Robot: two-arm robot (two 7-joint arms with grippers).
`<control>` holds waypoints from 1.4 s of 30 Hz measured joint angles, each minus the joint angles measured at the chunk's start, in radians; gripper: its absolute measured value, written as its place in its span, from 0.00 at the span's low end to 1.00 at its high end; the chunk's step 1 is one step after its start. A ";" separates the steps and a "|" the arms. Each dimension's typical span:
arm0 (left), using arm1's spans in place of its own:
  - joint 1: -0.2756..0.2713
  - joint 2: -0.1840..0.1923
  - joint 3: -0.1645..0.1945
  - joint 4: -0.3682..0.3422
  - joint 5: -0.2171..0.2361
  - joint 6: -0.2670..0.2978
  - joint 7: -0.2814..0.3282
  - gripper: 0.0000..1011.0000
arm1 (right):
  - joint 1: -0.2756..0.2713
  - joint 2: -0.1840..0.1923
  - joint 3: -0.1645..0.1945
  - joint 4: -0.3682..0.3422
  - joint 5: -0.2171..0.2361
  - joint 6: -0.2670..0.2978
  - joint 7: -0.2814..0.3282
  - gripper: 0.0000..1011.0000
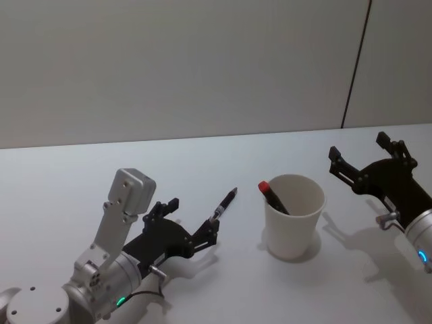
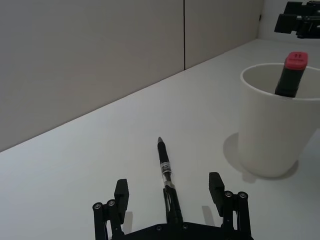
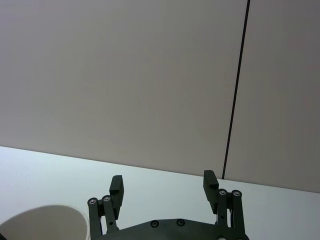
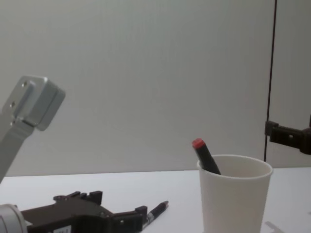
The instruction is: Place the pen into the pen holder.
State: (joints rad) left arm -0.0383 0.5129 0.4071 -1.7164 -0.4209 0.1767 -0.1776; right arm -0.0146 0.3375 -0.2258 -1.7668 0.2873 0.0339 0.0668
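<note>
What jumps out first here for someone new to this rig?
The pen holder, a white paper cup, stands mid-scene with a red-capped marker leaning inside it. To its left a black pen lies on the table between the open fingers of the left gripper. The right gripper hangs open to the cup's right.

On the table [image 1: 67, 182], at the near left: the left gripper [image 1: 192, 219], low over the surface. Between its parted fingers: the back end of the pen [image 1: 225, 204], clear of both fingertips. Lies flat, tip toward the wall [image 1: 169, 67] behind the table. Right of the pen, near but apart: the pen holder [image 1: 293, 219], upright on the table. Inside it: a marker [image 1: 273, 196], leaning on the rim at the pen's side, top end above the rim. Farther right and back: the right gripper [image 1: 360, 147], raised off the table, apart from the holder.
</note>
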 joint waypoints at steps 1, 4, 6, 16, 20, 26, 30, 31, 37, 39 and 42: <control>-0.001 -0.001 0.001 0.000 0.004 -0.002 -0.004 0.99 | 0.000 0.000 0.000 0.000 0.000 0.000 0.000 0.99; -0.005 -0.006 0.005 0.004 0.022 -0.004 -0.019 0.99 | 0.000 0.000 0.000 0.000 0.000 0.000 0.000 0.99; -0.008 -0.010 0.007 0.008 0.032 -0.004 -0.029 0.99 | 0.000 0.000 0.000 0.000 0.000 0.000 0.000 0.99; -0.015 -0.027 0.015 0.021 0.056 0.008 -0.031 0.99 | 0.000 0.000 0.000 0.000 0.000 0.000 0.000 0.99; -0.016 -0.036 0.019 0.027 0.063 0.014 -0.019 0.99 | 0.000 0.000 0.000 0.000 0.000 0.000 0.000 0.99; -0.020 -0.048 0.023 0.037 0.078 0.024 -0.003 0.99 | 0.000 0.000 0.000 0.000 0.000 0.000 0.000 0.99; -0.021 -0.055 0.026 0.042 0.086 0.033 0.003 0.99 | 0.000 0.000 0.000 0.000 0.000 0.000 0.000 0.99; -0.021 -0.056 0.027 0.043 0.087 0.034 0.004 0.99 | 0.000 0.000 0.000 0.000 0.000 0.000 0.000 0.99; -0.020 -0.063 0.031 0.050 0.093 0.046 0.009 0.99 | 0.000 0.000 0.000 0.000 0.000 0.000 0.000 0.99; -0.019 -0.065 0.032 0.051 0.093 0.049 0.012 0.99 | 0.000 0.000 0.000 0.000 0.000 0.000 0.000 0.99; -0.017 -0.067 0.033 0.053 0.093 0.053 0.015 0.99 | 0.000 0.000 0.000 0.000 0.000 0.000 0.000 0.99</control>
State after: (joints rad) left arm -0.0549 0.4461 0.4401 -1.6635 -0.3281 0.2296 -0.1624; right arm -0.0147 0.3375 -0.2259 -1.7667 0.2873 0.0340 0.0668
